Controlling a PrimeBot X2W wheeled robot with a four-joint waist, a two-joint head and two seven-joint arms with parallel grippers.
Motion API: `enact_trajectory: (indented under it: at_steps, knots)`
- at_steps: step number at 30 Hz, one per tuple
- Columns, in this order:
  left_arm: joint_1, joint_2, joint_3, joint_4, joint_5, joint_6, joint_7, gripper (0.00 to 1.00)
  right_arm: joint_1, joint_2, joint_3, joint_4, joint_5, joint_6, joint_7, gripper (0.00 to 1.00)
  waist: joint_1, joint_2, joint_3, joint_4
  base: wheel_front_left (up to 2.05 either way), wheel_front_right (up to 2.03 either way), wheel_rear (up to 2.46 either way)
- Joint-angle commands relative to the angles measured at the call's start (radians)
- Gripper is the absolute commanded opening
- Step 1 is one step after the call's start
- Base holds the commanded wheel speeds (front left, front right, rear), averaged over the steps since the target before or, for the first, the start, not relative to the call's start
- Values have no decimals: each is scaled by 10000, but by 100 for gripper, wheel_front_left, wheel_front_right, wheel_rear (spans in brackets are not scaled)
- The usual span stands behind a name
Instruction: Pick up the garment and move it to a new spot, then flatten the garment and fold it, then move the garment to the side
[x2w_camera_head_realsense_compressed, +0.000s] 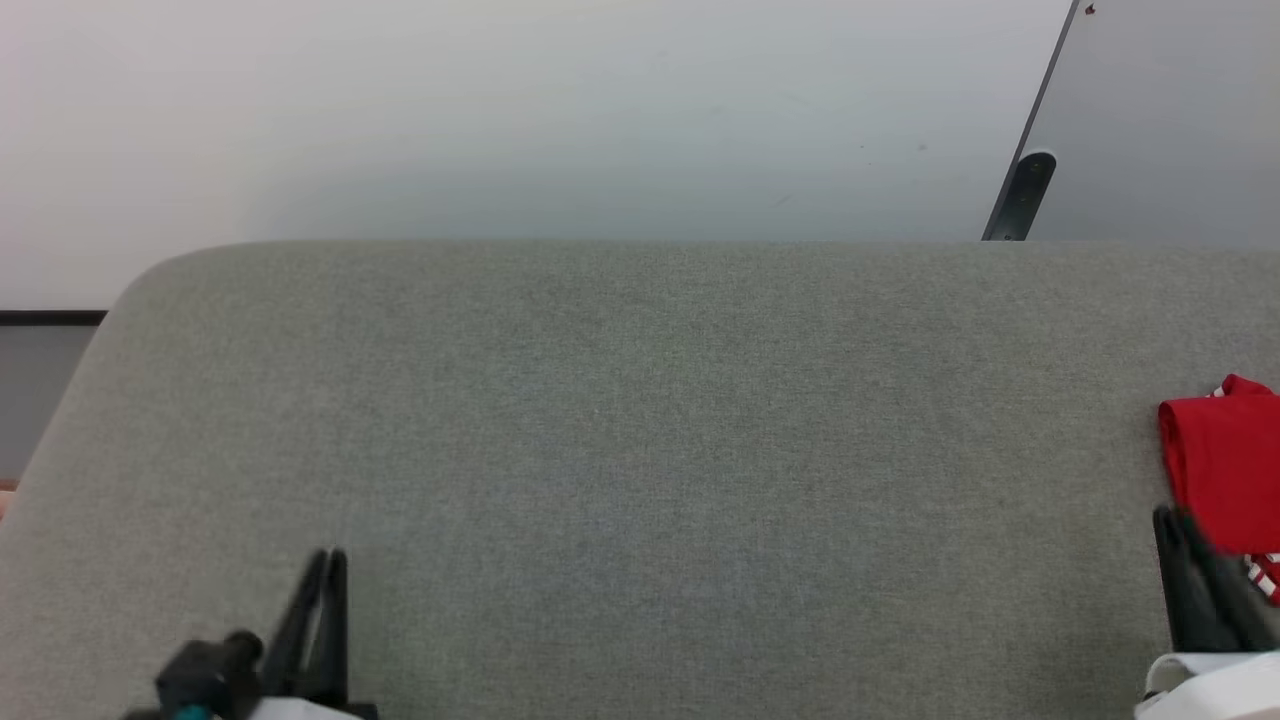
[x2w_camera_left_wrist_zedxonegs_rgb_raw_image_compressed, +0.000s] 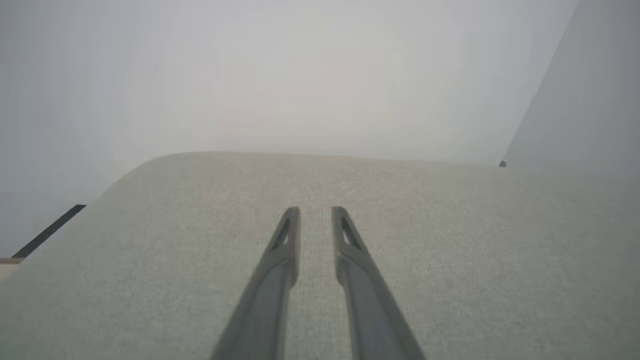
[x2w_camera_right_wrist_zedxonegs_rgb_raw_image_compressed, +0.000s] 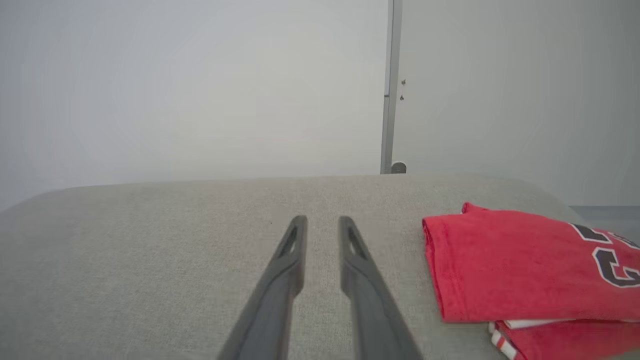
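Observation:
The garment (x2w_camera_head_realsense_compressed: 1225, 470) lies folded at the far right edge of the grey upholstered surface, bright red with red-and-white stripe trim at its near edge. In the right wrist view the garment (x2w_camera_right_wrist_zedxonegs_rgb_raw_image_compressed: 510, 265) shows dark lettering and lies to the right of my fingers, apart from them. My right gripper (x2w_camera_head_realsense_compressed: 1190, 545) is just left of the garment's near corner, blurred, and in its own view the right gripper (x2w_camera_right_wrist_zedxonegs_rgb_raw_image_compressed: 322, 222) has a narrow gap with nothing in it. My left gripper (x2w_camera_head_realsense_compressed: 330, 560) is at the lower left; the left gripper (x2w_camera_left_wrist_zedxonegs_rgb_raw_image_compressed: 315, 212) is also narrowly open and empty over bare fabric.
The grey upholstered surface (x2w_camera_head_realsense_compressed: 640, 430) spans the view, with a rounded far-left corner and a straight far edge. Behind it are a pale wall and a grey panel (x2w_camera_head_realsense_compressed: 1170, 120) with a black fitting (x2w_camera_head_realsense_compressed: 1025, 195) at the upper right.

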Motion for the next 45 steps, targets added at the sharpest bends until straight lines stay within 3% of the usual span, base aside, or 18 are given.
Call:
enact_trajectory:
  at_steps: [1,9,15,45]
  knots:
    - [49,-69,-15,86,-81,-13,32,0,13,66,6,94,80,2,18,0,0,-1,0,1,0,0,0]
    - [-115,-315,225,216,-1263,-201,384,0,-143,261,-63,266,1281,1,254,0,0,-1,-11,6,0,0,0]
    - [-333,-631,540,384,-2777,-444,842,0,-337,516,-142,482,2829,1,543,0,0,-1,-25,15,0,0,0]
    - [-819,-1401,1299,758,-6425,-1027,1947,0,-822,1132,-328,1015,6565,-1,1253,0,0,-1,-68,39,0,0,0]
